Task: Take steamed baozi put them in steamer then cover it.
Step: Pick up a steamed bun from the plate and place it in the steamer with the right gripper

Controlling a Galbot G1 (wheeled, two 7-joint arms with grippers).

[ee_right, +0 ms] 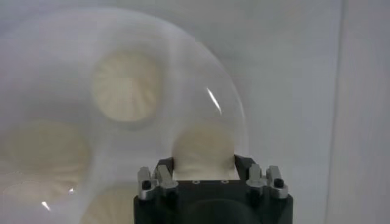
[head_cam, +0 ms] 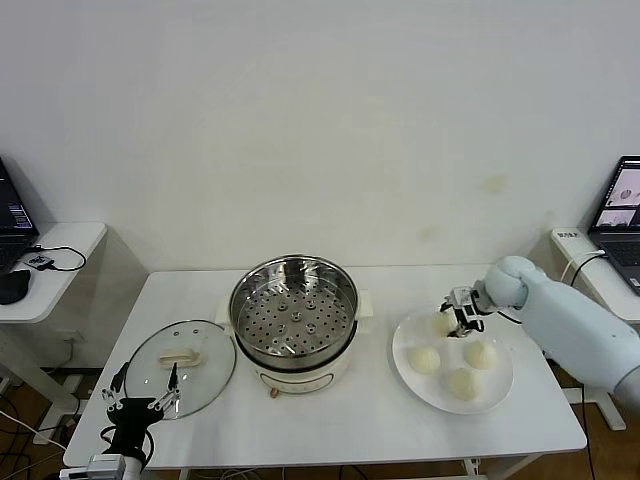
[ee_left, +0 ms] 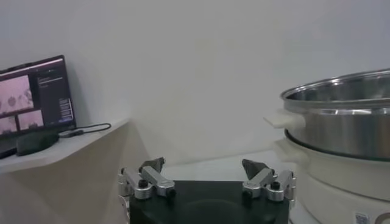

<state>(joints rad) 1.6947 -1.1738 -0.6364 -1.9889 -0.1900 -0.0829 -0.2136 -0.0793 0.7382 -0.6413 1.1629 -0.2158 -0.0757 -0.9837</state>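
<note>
While the steamer [head_cam: 294, 318] sits bunless, right tool [head_cam: 458, 318] grips a plated baozi [head_cam: 444, 323]

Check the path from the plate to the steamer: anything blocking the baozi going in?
Nothing visible. The steamer is open, its lid lying beside it on the table. The right claw is at the rear baozi on the plate; bare tabletop lies between.

A white table [head_cam: 330, 420] stood against a pale wall [head_cam: 320, 110]. On it lay a glass lid [head_cam: 180, 362] and a white plate [head_cam: 405, 340]. Side desks flanked it, each with a laptop [head_cam: 622, 210], the left one also holding a mouse [head_cam: 12, 285].
</note>
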